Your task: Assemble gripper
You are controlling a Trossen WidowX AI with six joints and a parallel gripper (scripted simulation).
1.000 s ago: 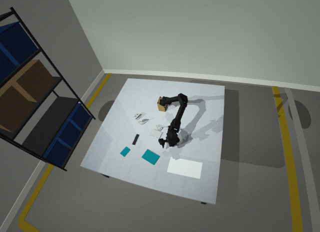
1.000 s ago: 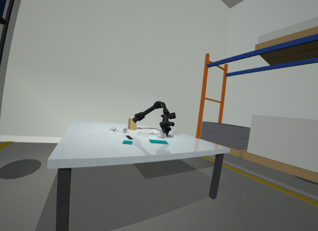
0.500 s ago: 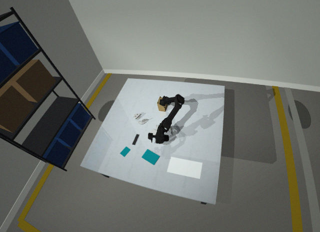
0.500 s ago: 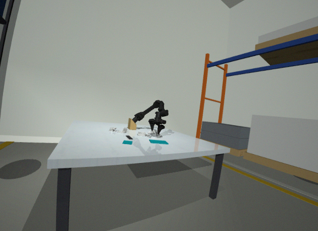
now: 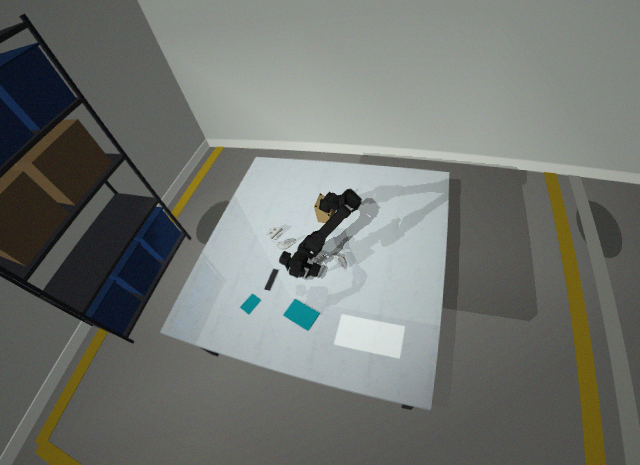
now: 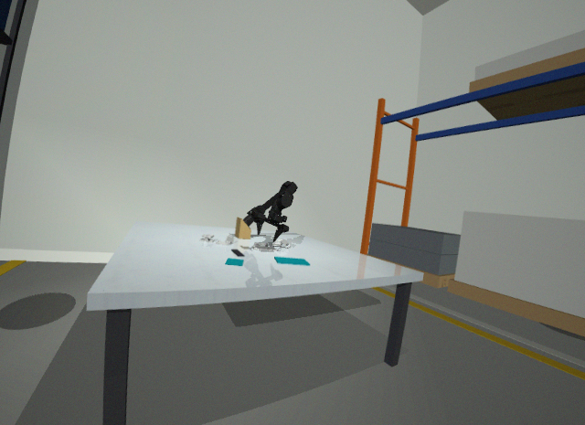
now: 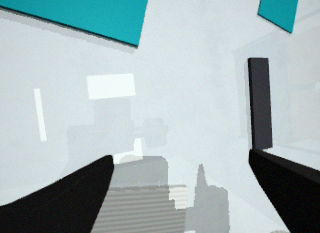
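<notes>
My gripper [image 5: 300,265] [image 6: 267,238] [image 7: 179,158] is open and empty, low over the pale parts, fingers pointing down. A ribbed grey-beige part [image 7: 145,208], apparently the gripper base, lies in shadow at the bottom of the wrist view; the arm mostly hides it in the top view. A pale curved piece [image 5: 341,260], apparently one jaw, lies right of the gripper. Another pale curved piece [image 5: 286,242] [image 6: 231,239] lies to its upper left, beside a small pale piece with dark spots [image 5: 275,233] [image 6: 207,238]. Which is the housing plate, and the pins and teeth, I cannot tell.
A dark bar [image 5: 271,279] [image 6: 238,252] [image 7: 260,103] lies near one fingertip in the wrist view. Two teal plates, small [image 5: 250,303] [image 6: 234,261] and large [image 5: 301,314] [image 6: 292,260] [image 7: 85,13], and a white sheet [image 5: 369,336] lie beyond. A tan block [image 5: 321,212] [image 6: 243,229] stands by the arm's base.
</notes>
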